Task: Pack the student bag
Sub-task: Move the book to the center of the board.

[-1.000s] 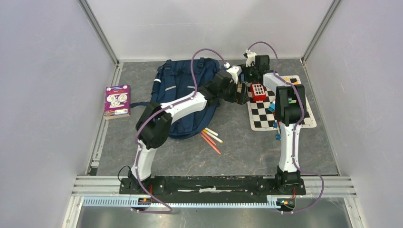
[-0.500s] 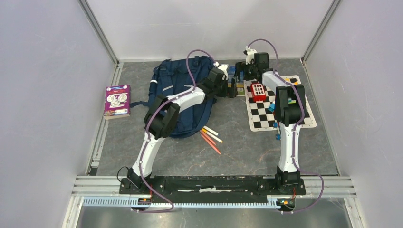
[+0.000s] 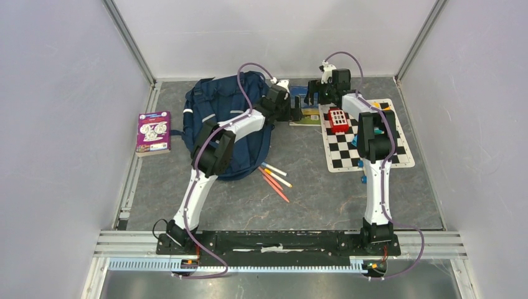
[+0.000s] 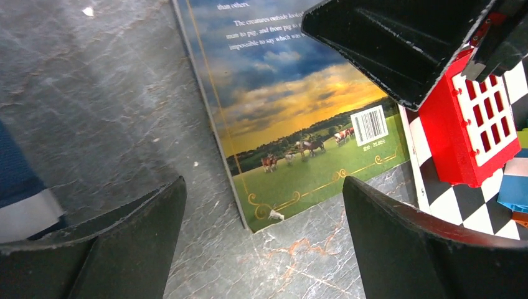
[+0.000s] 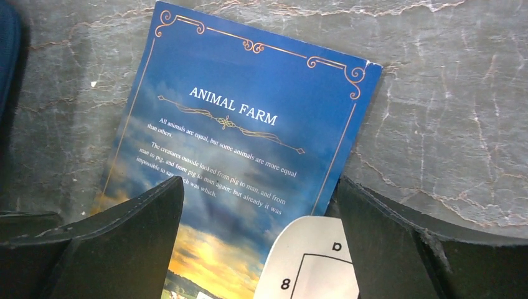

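Observation:
The student bag (image 3: pixel 224 118), navy with grey strips, lies at the back left under my left arm; one edge of it shows in the left wrist view (image 4: pixel 18 193). A blue and green paperback titled Animal Farm (image 3: pixel 308 118) lies flat on the table just right of the bag. My left gripper (image 3: pixel 297 113) hovers open over the book's near corner (image 4: pixel 292 93), nothing between its fingers (image 4: pixel 264 205). My right gripper (image 3: pixel 313 98) hangs open above the book's far half (image 5: pixel 243 124), with empty jaws (image 5: pixel 258 199). One of its fingers (image 4: pixel 398 37) shows in the left wrist view.
A chessboard mat (image 3: pixel 367 134) lies right of the book, its corner (image 5: pixel 311 261) overlapping the cover. A red grid-topped toy (image 3: pixel 338 120) and small coloured pieces sit on it. Several pencils (image 3: pixel 274 177) lie near the bag's front. A purple book (image 3: pixel 153 132) is by the left rail.
My left gripper swung back and left, from beside the red toy to the book's near corner. The bag shifted left a little. The book now shows lying flat between the grippers.

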Controlling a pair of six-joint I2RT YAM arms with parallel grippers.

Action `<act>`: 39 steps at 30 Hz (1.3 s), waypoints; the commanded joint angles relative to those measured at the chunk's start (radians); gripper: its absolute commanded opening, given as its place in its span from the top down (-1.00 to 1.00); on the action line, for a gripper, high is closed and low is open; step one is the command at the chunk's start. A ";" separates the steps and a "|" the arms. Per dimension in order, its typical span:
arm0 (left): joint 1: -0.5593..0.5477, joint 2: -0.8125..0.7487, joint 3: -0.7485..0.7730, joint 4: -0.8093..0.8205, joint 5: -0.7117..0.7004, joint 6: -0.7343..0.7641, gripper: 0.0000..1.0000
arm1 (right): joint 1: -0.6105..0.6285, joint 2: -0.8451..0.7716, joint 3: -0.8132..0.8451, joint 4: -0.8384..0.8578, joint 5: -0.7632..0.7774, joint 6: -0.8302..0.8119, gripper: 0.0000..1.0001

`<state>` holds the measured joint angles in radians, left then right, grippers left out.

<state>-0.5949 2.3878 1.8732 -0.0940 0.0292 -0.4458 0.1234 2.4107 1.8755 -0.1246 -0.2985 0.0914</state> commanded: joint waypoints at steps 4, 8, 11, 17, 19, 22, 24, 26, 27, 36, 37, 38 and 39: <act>0.007 0.056 0.061 0.003 0.069 -0.076 -0.97 | 0.014 0.004 0.012 0.008 -0.147 0.041 -0.87; 0.005 0.032 0.024 0.031 0.093 -0.107 -0.94 | 0.041 0.001 0.010 -0.016 -0.187 0.024 -0.86; 0.003 -0.005 -0.036 0.053 0.095 -0.133 -0.93 | 0.066 -0.006 0.000 -0.046 -0.180 0.011 -0.83; -0.026 -0.121 -0.213 0.089 0.055 -0.165 -0.92 | 0.115 -0.082 -0.121 -0.073 -0.140 -0.010 -0.77; -0.039 -0.155 -0.264 0.089 0.030 -0.166 -0.91 | 0.128 -0.123 -0.180 -0.072 -0.129 -0.014 -0.76; -0.060 -0.202 -0.339 0.102 -0.002 -0.175 -0.91 | 0.142 -0.190 -0.286 -0.067 -0.096 -0.001 -0.73; -0.075 -0.237 -0.391 0.131 -0.002 -0.190 -0.92 | 0.147 -0.252 -0.376 -0.038 -0.092 0.020 -0.70; -0.100 -0.271 -0.447 0.146 -0.013 -0.199 -0.91 | 0.155 -0.313 -0.478 -0.003 -0.092 0.037 -0.69; -0.112 -0.287 -0.473 0.153 -0.019 -0.202 -0.91 | 0.162 -0.346 -0.535 0.013 -0.086 0.042 -0.69; -0.236 -0.463 -0.711 0.180 -0.177 -0.286 -0.93 | 0.212 -0.641 -0.972 0.138 0.010 0.138 -0.65; -0.248 -0.479 -0.740 0.187 -0.192 -0.298 -0.93 | 0.218 -0.677 -1.018 0.157 0.023 0.150 -0.65; -0.261 -0.495 -0.761 0.190 -0.212 -0.312 -0.94 | 0.224 -0.706 -1.054 0.164 0.041 0.161 -0.66; -0.271 -0.507 -0.782 0.192 -0.224 -0.321 -0.95 | 0.230 -0.734 -1.091 0.172 0.057 0.171 -0.65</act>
<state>-0.8143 1.9423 1.1648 0.0566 -0.1314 -0.6609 0.3099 1.7622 0.9199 0.0513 -0.2462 0.1658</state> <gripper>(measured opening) 0.966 0.832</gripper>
